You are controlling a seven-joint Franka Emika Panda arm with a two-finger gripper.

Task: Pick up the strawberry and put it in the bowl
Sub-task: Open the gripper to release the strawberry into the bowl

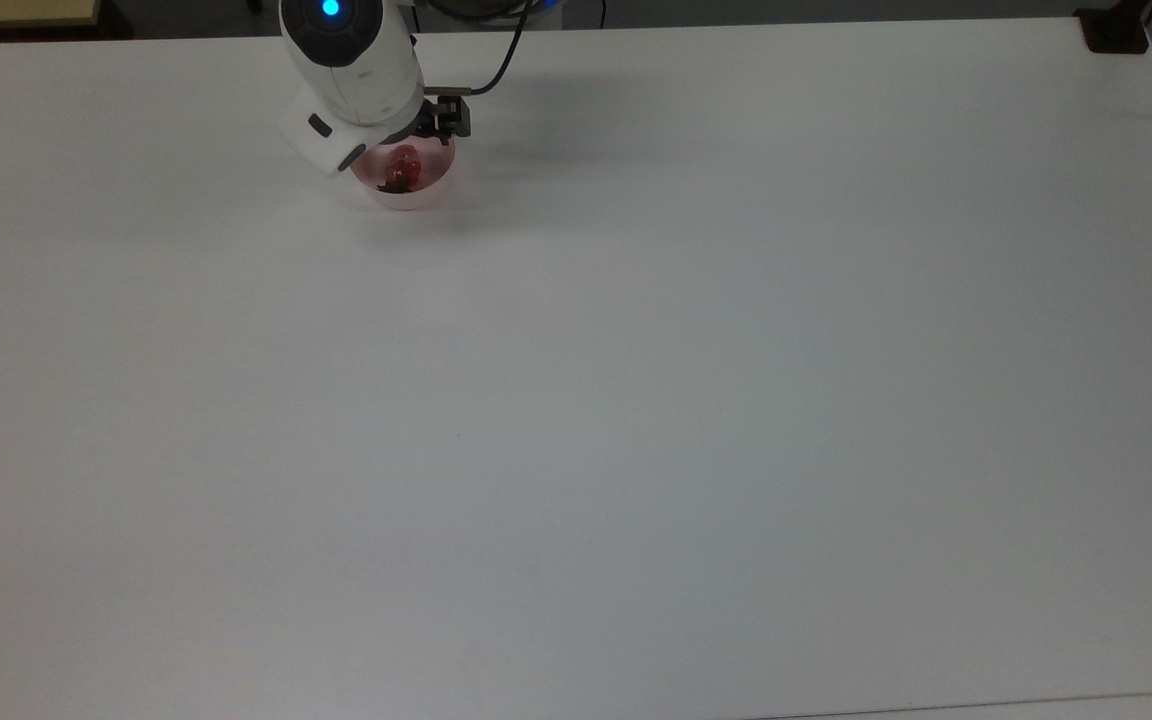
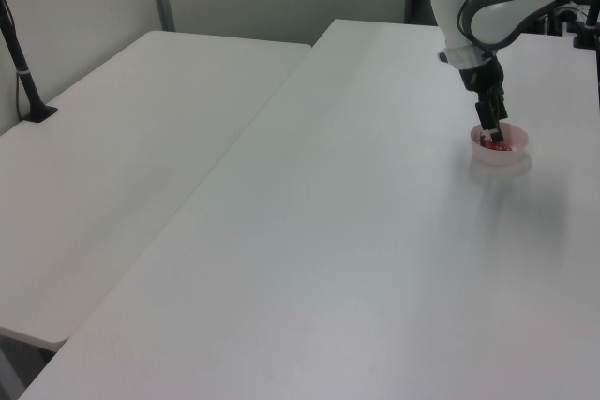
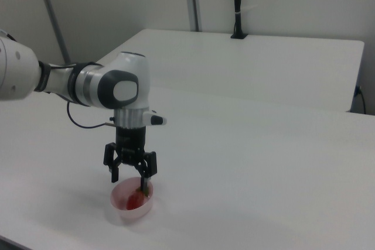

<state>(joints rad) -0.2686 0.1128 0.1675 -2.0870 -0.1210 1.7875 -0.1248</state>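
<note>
Strawberry [image 1: 401,168] sits inside the bowl [image 1: 428,194], red body w/ dark green cap visible thru the pale pink wall. Gripper [image 3: 130,175] hangs right over the bowl, jaws spread apart, nothing held; in the right view its fingers [image 3: 115,173] straddle the rim area, tips just above the strawberry [image 3: 135,199]. Bowl [image 3: 121,212] stands upright on the white counter [image 1: 636,400], near the far edge in the top view. In the left view the arm [image 2: 483,16] leans down to the bowl [image 2: 514,153]
</note>
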